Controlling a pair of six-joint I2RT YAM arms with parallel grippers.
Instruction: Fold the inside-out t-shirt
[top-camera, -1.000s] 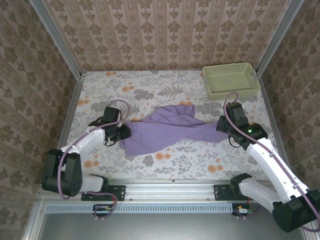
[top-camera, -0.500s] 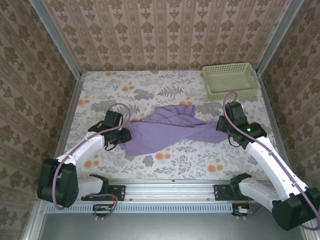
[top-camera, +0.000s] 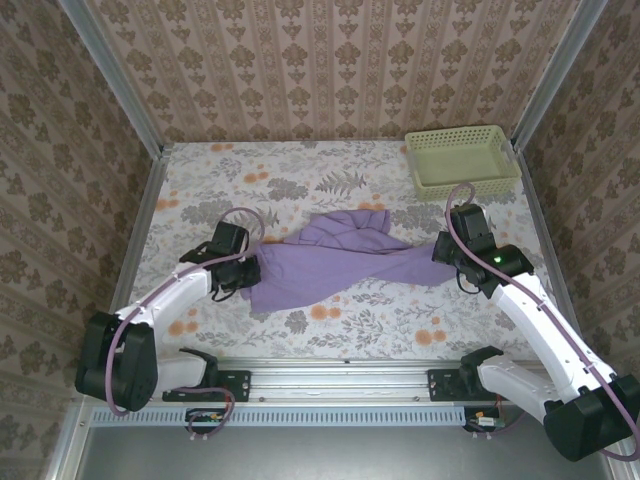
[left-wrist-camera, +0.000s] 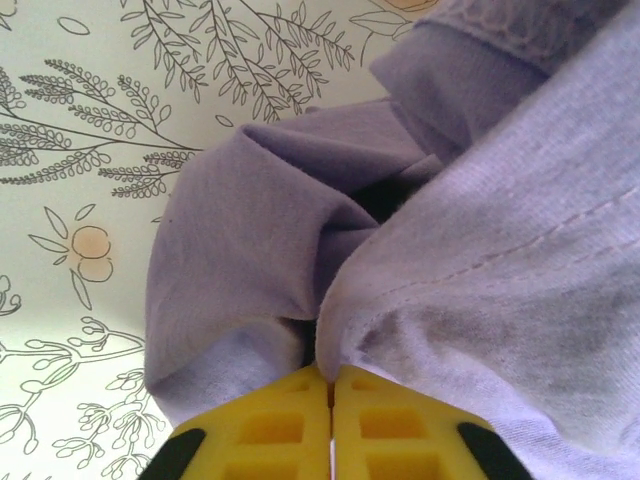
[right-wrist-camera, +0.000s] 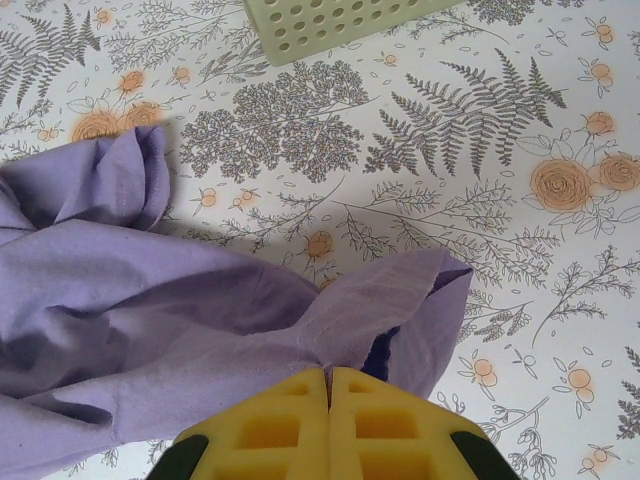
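My left pincer (left-wrist-camera: 330, 372) and right pincer (right-wrist-camera: 328, 374) each pinch one end of the t-shirt (top-camera: 330, 262) lying between them on the bench (top-camera: 330, 322); I judge it soft, thin and light, best held at the hems.

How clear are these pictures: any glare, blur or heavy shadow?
Top external view: soft even light, no glare, the t-shirt barely shadowing the table. Left wrist view: very close, stitching visible, dark hollow between folds, the yellow tips of the left gripper slightly soft. Right wrist view: floral print crisp, a faint shadow along the cloth's edge.
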